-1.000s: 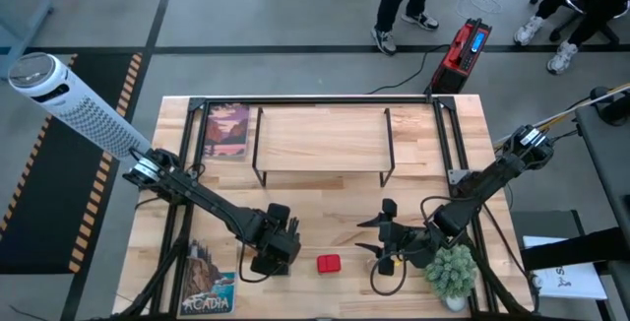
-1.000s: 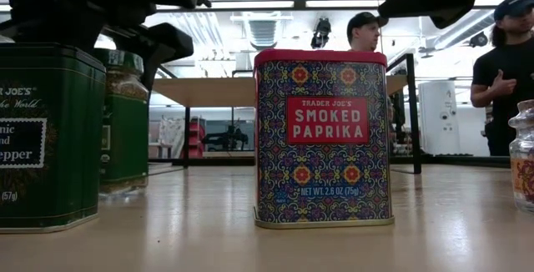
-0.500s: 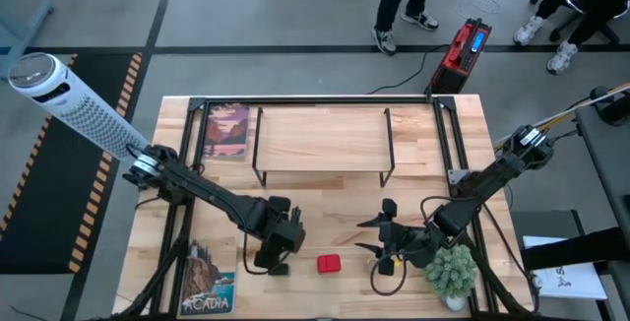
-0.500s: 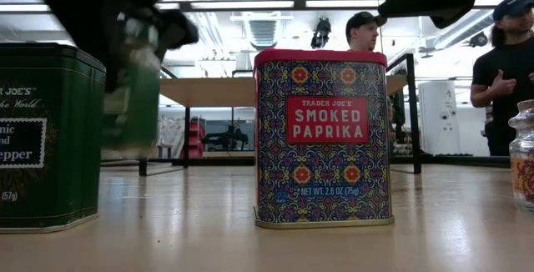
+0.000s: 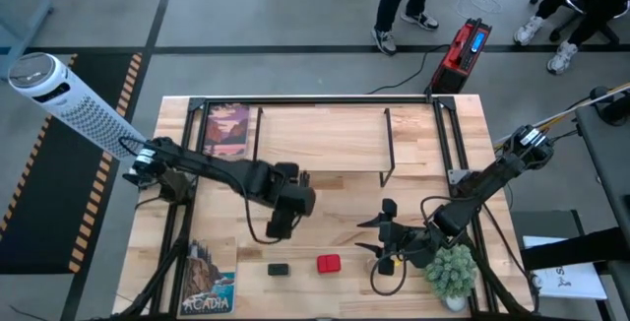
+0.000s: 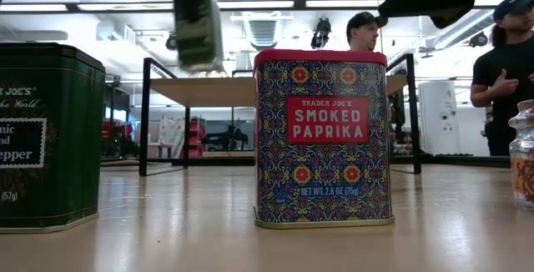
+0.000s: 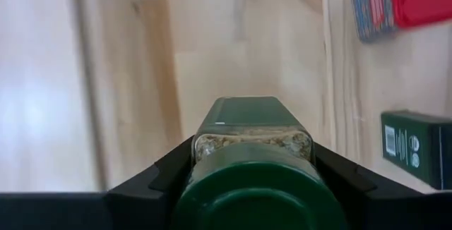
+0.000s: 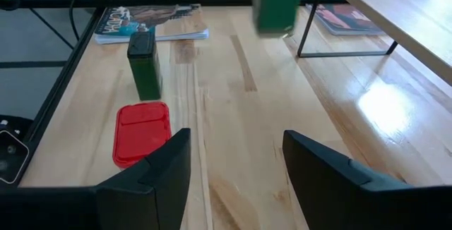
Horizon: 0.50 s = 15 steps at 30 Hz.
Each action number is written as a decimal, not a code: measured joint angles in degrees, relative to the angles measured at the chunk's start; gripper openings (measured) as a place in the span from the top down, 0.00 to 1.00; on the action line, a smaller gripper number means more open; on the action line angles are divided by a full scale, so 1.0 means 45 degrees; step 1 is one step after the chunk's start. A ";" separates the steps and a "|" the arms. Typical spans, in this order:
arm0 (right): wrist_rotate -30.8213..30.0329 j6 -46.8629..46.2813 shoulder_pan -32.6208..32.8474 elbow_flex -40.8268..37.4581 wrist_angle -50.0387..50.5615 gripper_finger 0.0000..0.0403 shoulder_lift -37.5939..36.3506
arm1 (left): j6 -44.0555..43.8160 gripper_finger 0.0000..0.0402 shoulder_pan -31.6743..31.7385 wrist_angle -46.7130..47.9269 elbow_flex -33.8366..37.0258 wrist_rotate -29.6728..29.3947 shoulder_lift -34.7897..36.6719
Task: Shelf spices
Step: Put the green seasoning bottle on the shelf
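The left hand [image 5: 281, 218] holds the green-lidded jar [image 7: 251, 159] tight between its two fingers, up in the air above the desk [image 5: 335, 208]. The jar's long way points straight out from the hand, lid end nearest the wrist.

The shelf [image 5: 320, 139] is a low wood board on thin black legs, toward the back of the desk. It lies just past the left hand, so the jar is already near the shelf's front edge. In the low view the jar [image 6: 198, 22] hangs higher than the shelf board, so I think it can go over the edge without bumping. The shelf top looks bare, so there is lots of room to set the jar down. The black legs at the front corners are the things to keep away from.

The dark green pepper tin [image 5: 279, 269] and the red paprika tin [image 5: 329, 262] stand close together near the front edge of the desk.

The right hand [image 5: 382, 234] waits well above the desk beside the potted plant [image 5: 453, 272]. Its fingers stand a little apart and hold nothing. A small glass jar [image 6: 523, 159] stands on the desk at the low view's right edge. The left arm is the one nearer to the shelf.
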State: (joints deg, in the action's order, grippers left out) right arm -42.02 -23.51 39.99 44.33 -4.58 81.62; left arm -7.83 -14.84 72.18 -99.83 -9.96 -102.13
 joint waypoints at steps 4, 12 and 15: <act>0.0005 -0.0019 0.0000 -0.0076 0.0014 0.50 -0.0004 | 0.0330 0.52 0.0473 0.0657 -0.1047 -0.0005 0.0010; 0.0048 -0.0111 0.0000 -0.0105 0.0029 0.50 -0.0004 | 0.0896 0.52 0.1330 0.2039 -0.2539 -0.0010 0.0015; 0.0057 -0.0115 0.0000 -0.0105 0.0024 0.50 -0.0004 | 0.1168 0.52 0.1701 0.2525 -0.2889 -0.0005 0.0015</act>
State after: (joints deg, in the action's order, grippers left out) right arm -41.76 -24.02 39.99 43.86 -4.47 81.60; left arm -2.58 -7.18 83.55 -112.83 -9.98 -102.06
